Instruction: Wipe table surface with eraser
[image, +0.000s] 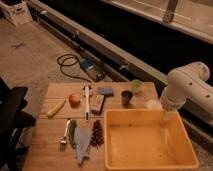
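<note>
Cup (126, 97) between pincer (168, 118) and eraser (98, 103)
</note>
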